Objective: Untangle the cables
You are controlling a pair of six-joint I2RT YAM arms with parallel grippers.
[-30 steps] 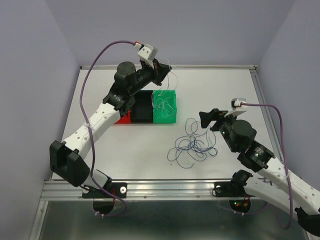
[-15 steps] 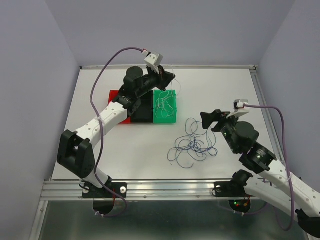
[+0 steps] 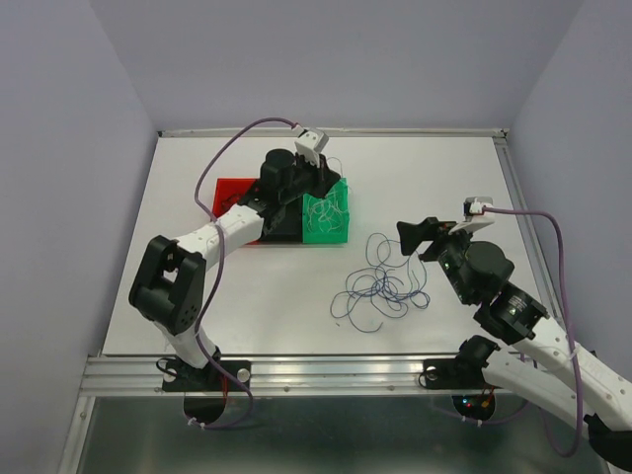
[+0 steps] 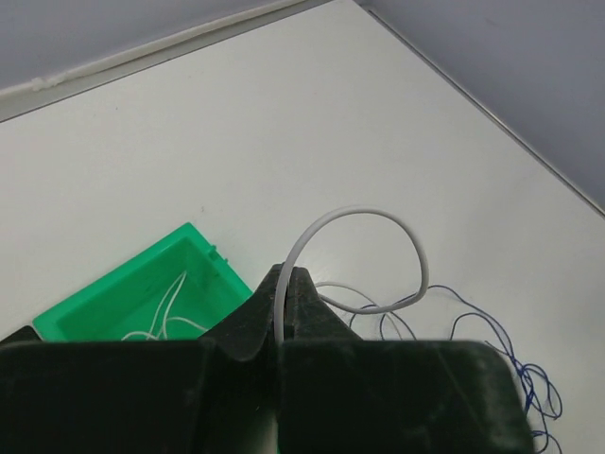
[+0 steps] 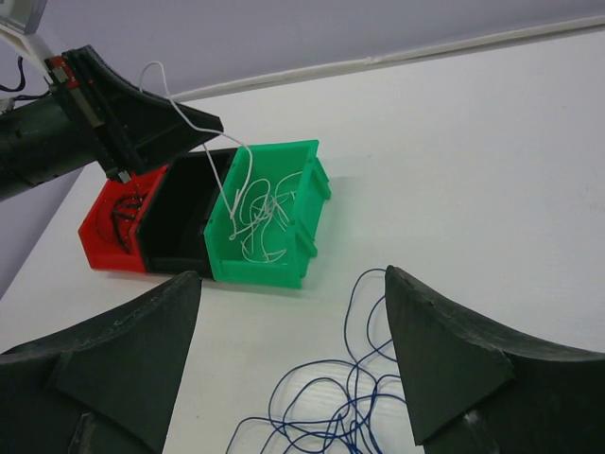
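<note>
Binning step: left gripper (image 4: 282, 284) clamps white cable (image 4: 359, 214) over green bin (image 3: 327, 236), upper centre; next needs release; right gripper (image 5: 293, 276) spread wide.

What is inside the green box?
A loose tangle of thin white wires lies in the green box. One strand rises out of it to the left arm, whose jaws are shut on it. The box's front wall hides part of its floor.

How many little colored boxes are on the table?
3. They sit touching in a row: the red box at the left end, the black box in the middle, and the green box at the right end. None seems hidden.
</note>
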